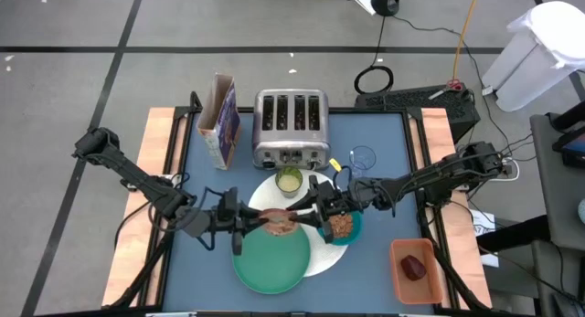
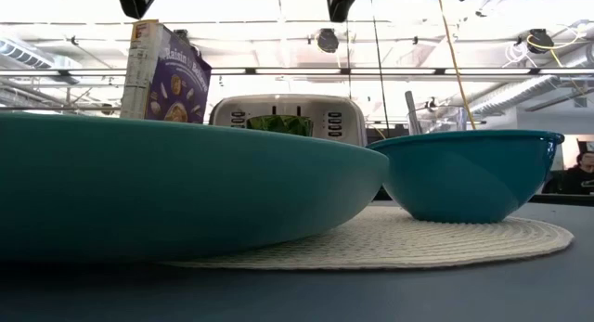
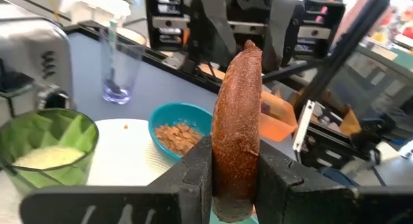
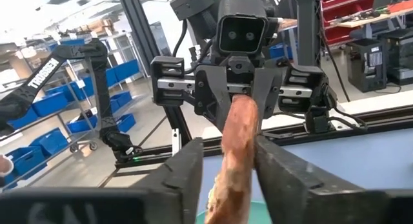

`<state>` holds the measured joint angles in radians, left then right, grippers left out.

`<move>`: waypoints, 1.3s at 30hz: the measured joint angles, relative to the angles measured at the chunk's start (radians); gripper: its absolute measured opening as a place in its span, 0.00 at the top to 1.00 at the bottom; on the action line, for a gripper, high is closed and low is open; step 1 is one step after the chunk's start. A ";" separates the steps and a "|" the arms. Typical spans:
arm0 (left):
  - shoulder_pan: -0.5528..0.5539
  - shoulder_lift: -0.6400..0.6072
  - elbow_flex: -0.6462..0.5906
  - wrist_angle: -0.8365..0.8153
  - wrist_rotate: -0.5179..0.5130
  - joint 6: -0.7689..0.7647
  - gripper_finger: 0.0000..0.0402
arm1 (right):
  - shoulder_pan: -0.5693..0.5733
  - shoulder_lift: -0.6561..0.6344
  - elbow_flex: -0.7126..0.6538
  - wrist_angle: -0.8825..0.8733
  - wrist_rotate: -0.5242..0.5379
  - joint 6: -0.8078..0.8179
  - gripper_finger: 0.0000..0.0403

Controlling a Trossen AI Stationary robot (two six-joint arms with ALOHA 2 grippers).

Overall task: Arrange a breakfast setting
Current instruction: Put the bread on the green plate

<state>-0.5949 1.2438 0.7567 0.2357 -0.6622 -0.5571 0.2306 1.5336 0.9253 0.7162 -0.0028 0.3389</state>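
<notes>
On the blue-topped desk (image 1: 192, 171), taking the silver four-slot toaster (image 1: 291, 127) as the landmark, a purple cereal box (image 1: 221, 118) stands upright just to its left. In front of the toaster and a little left lies the broad green round plate (image 1: 271, 260), overlapping the large white woven round disc (image 1: 331, 253) directly in front of the toaster. The left gripper (image 1: 259, 222) hangs over the plate's far rim, its fingers (image 3: 197, 169) closed on the brown ring pastry (image 3: 237, 127), which stands on edge between them, clear of the plate. On the disc, just in front of the toaster, sits the small yellow-green cup (image 1: 289, 181) with a pale filling. The right gripper (image 1: 309, 216) faces the left one from the other side of the pastry; its fingers (image 4: 186, 166) are spread to either side of the pastry, and whether they touch it cannot be told. Beside it, on the disc's right part, is the small teal bowl (image 1: 345, 227) holding brown cereal. A clear drinking glass (image 1: 363, 160) stands to the right of the toaster. Well to the front right of the toaster, an orange rectangular tray (image 1: 416, 271) holds a dark red fruit (image 1: 414, 268).
</notes>
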 joint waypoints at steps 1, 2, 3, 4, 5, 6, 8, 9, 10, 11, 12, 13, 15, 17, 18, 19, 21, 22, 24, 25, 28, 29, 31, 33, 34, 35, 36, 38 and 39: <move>0.000 0.000 0.000 -0.002 0.017 -0.004 0.80 | 0.000 -0.002 0.000 -0.001 -0.002 -0.005 0.64; 0.000 0.000 0.000 -0.002 0.037 -0.008 0.80 | 0.000 -0.006 0.000 -0.002 -0.003 -0.009 0.61; 0.000 0.000 0.000 -0.002 0.064 -0.016 0.80 | 0.001 -0.010 0.000 -0.001 -0.003 -0.011 0.59; 0.000 0.000 0.000 -0.002 0.088 -0.024 0.80 | 0.000 -0.020 0.000 -0.004 -0.003 -0.011 0.56; 0.000 0.000 0.000 -0.004 0.113 -0.028 0.80 | 0.000 -0.034 0.000 -0.017 -0.003 -0.011 0.54; 0.000 0.000 0.000 -0.007 0.134 -0.031 0.80 | 0.000 -0.049 0.000 -0.030 -0.003 -0.011 0.52; -0.001 0.000 0.000 -0.020 0.169 -0.051 0.80 | 0.000 -0.088 0.001 -0.077 -0.003 -0.011 0.49; -0.001 0.000 0.000 -0.032 0.180 -0.062 0.80 | 0.000 -0.111 0.001 -0.109 -0.003 -0.011 0.48; -0.001 0.000 0.000 -0.046 0.194 -0.075 0.80 | 0.000 -0.133 0.001 -0.137 -0.003 -0.011 0.47; -0.001 0.000 0.000 -0.061 0.208 -0.090 0.80 | 0.000 -0.157 0.001 -0.166 -0.003 -0.011 0.46; -0.001 0.000 0.000 -0.081 0.222 -0.107 0.80 | 0.000 -0.183 0.001 -0.199 -0.003 -0.011 0.46; -0.001 0.000 0.000 -0.104 0.228 -0.123 0.80 | 0.000 -0.209 0.001 -0.230 -0.003 -0.011 0.46; -0.001 0.000 0.000 -0.148 0.250 -0.163 0.80 | 0.000 -0.260 0.001 -0.281 -0.003 -0.011 0.46; 0.000 0.000 0.000 -0.185 0.268 -0.201 0.80 | 0.000 -0.310 0.001 -0.331 -0.003 -0.011 0.46; 0.000 0.000 0.000 -0.198 0.281 -0.222 0.80 | 0.000 -0.332 0.001 -0.350 -0.003 -0.011 0.46; 0.001 0.000 0.000 -0.207 0.294 -0.244 0.80 | 0.000 -0.356 0.001 -0.373 -0.003 -0.011 0.46; 0.001 0.000 0.000 -0.212 0.317 -0.283 0.80 | 0.000 -0.399 0.001 -0.412 -0.003 -0.011 0.46; 0.001 0.000 -0.003 -0.209 0.329 -0.306 0.80 | 0.000 -0.419 0.001 -0.431 -0.003 -0.011 0.46; 0.000 -0.001 -0.020 -0.206 0.341 -0.358 0.80 | 0.000 -0.455 0.001 -0.458 -0.003 -0.003 0.46; 0.000 -0.001 -0.032 -0.208 0.348 -0.387 0.80 | 0.001 -0.471 0.001 -0.474 -0.003 0.005 0.46; 0.000 -0.001 -0.074 -0.212 0.353 -0.495 0.80 | 0.009 -0.504 0.001 -0.489 -0.003 0.015 0.46; 0.000 -0.001 -0.089 -0.209 0.353 -0.530 0.80 | 0.014 -0.511 0.001 -0.489 -0.003 0.015 0.47; 0.001 -0.001 -0.123 -0.199 0.353 -0.600 0.80 | 0.024 -0.517 0.001 -0.489 -0.003 0.015 0.47; 0.001 -0.001 -0.157 -0.162 0.352 -0.660 0.80 | 0.034 -0.519 0.001 -0.490 -0.003 0.013 0.47; 0.001 -0.001 -0.175 -0.129 0.352 -0.684 0.80 | 0.038 -0.519 0.001 -0.490 -0.003 0.012 0.47; 0.001 -0.001 -0.191 -0.091 0.352 -0.702 0.80 | 0.042 -0.519 0.001 -0.491 -0.003 0.013 0.47; 0.001 -0.001 -0.205 -0.058 0.352 -0.710 0.80 | 0.047 -0.519 0.001 -0.492 -0.003 0.014 0.47; 0.001 -0.001 -0.225 -0.007 0.352 -0.711 0.80 | 0.059 -0.519 0.001 -0.502 -0.003 0.014 0.47; 0.001 -0.001 -0.231 0.010 0.352 -0.709 0.80 | 0.063 -0.519 0.001 -0.507 -0.003 0.015 0.47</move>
<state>-0.5941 1.2430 0.5258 0.2461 -0.3103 -1.2657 0.2940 1.0142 0.9260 0.2095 -0.0056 0.3534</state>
